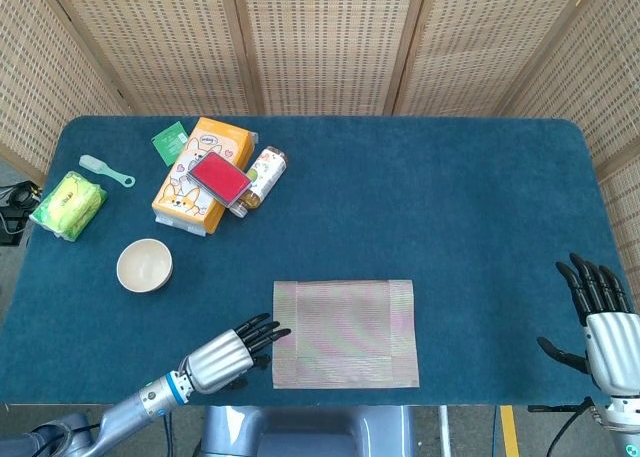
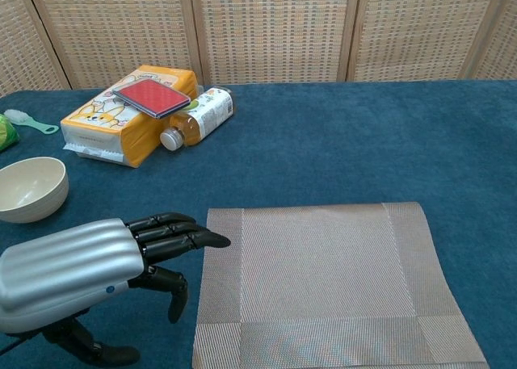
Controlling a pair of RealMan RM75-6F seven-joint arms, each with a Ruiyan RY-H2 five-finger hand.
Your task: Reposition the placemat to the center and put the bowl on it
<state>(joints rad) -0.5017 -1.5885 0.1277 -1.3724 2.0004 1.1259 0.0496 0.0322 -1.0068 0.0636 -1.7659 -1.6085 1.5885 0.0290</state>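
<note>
The woven grey placemat [image 1: 345, 333] [image 2: 331, 284] lies flat near the table's front edge, about mid-width. The cream bowl [image 1: 145, 265] [image 2: 29, 189] stands upright and empty on the blue cloth to the left, apart from the mat. My left hand [image 1: 232, 350] [image 2: 89, 272] hovers at the mat's left edge with its fingers stretched out and apart, fingertips [image 2: 206, 240] over the mat's border, holding nothing. My right hand [image 1: 603, 322] stays at the front right corner, fingers spread upward, empty.
At the back left lie an orange tissue pack [image 1: 195, 175] with a red case [image 1: 219, 175] on top, a small bottle [image 1: 260, 175] on its side, a green packet [image 1: 169, 142], a brush [image 1: 105, 170] and a yellow-green bag [image 1: 68, 203].
</note>
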